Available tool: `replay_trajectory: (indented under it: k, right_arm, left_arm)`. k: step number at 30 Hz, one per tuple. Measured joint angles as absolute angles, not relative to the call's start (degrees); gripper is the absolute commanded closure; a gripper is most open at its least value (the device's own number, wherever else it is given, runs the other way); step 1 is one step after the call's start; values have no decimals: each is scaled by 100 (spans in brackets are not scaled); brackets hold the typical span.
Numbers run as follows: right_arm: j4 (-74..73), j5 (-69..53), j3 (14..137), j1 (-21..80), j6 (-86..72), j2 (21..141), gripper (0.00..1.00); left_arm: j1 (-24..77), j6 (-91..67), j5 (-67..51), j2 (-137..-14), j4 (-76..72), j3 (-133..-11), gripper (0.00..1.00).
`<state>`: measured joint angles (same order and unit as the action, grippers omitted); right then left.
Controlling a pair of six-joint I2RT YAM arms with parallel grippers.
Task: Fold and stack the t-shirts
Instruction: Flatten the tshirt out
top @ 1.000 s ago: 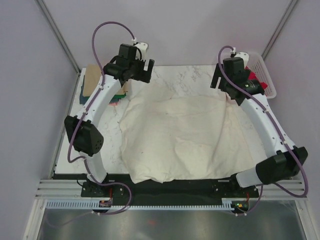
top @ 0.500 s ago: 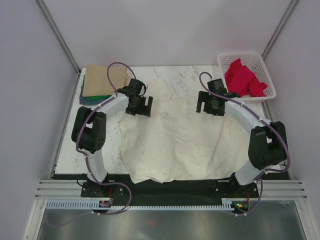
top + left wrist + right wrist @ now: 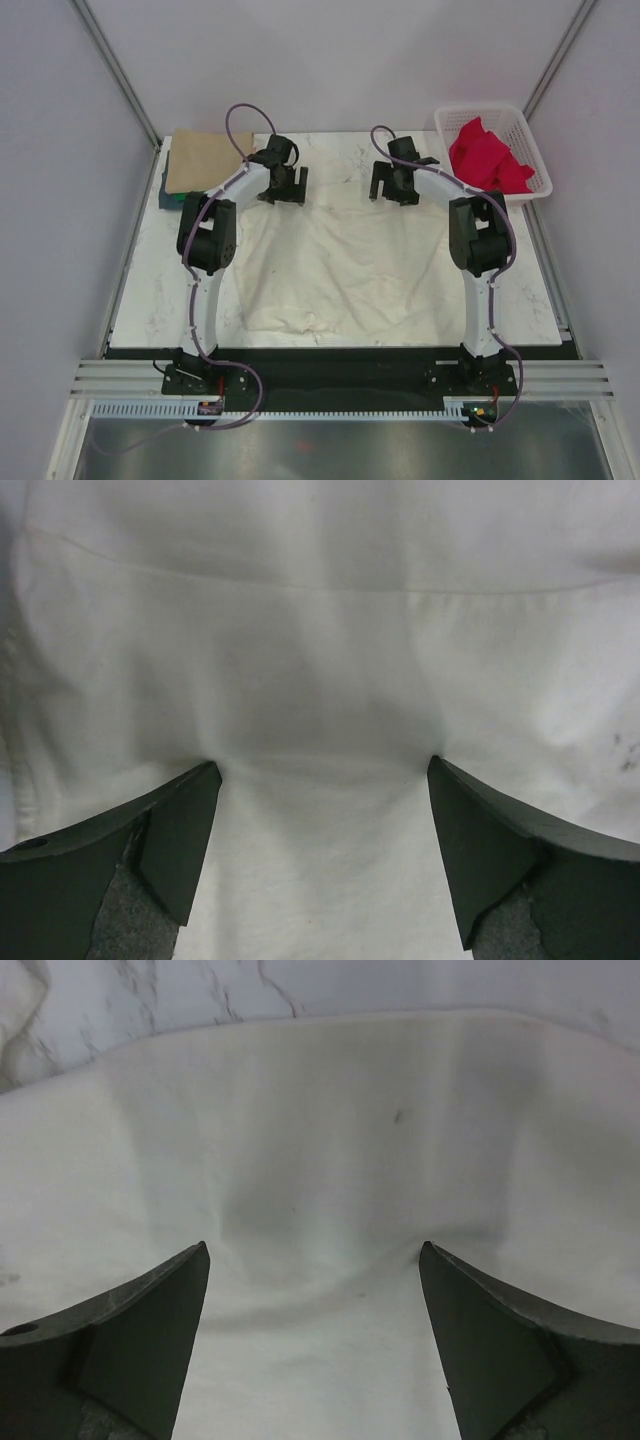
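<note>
A large cream t-shirt [image 3: 340, 265] lies spread on the marble table. My left gripper [image 3: 283, 194] is open, with its fingertips [image 3: 195, 790] pressed down on the shirt's far left part, which fills the left wrist view [image 3: 320, 660]. My right gripper [image 3: 394, 192] is open and pressed on the far right part, near the shirt's far edge [image 3: 330, 1130]. A folded tan t-shirt [image 3: 205, 160] lies at the far left on top of green and teal ones [image 3: 172, 199].
A white mesh basket [image 3: 490, 107] with red cloth [image 3: 485, 155] stands at the far right corner. Bare marble [image 3: 345, 150] shows beyond the shirt's far edge. Both arms stretch far out over the shirt's sides.
Both arms have come down from a raised pose onto the shirt's far edge. The shirt now lies flatter and narrower.
</note>
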<state>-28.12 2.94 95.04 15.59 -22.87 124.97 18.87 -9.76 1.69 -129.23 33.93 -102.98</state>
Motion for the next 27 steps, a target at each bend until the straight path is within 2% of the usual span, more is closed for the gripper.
replay_trajectory:
  k: [6, 10, 14, 17, 20, 23, 27]
  right_arm:
    - [-2834, 270, 11076, 1505, -2283, 13511, 5]
    - [-2941, 104, 11933, 1422, -2167, 14007, 5]
    - [-3142, -220, 12108, 1372, -2064, 14066, 4]
    - [-3221, -416, 11950, 1354, -2049, 13898, 2]
    - [-3374, -526, 11404, 1367, -2034, 13332, 2]
    - [-3479, -574, 10728, 1406, -2034, 12409, 2]
    - [-3216, -473, 9247, 1601, -2128, 10503, 2]
  left_arm:
    - [1575, -952, 244, -13638, 3791, -11577, 11]
    - [1468, -954, 242, -13594, 4042, -11758, 8]
    - [1553, -954, 246, -13109, 4209, -11666, 8]
    - [1662, -961, 287, -12130, 4215, -11091, 7]
    - [1846, -1094, 462, -10604, 4045, -10040, 8]
    - [2084, -1411, 648, -8899, 3896, -8663, 10]
    - [2440, -2357, 753, -6563, 3721, -6292, 16]
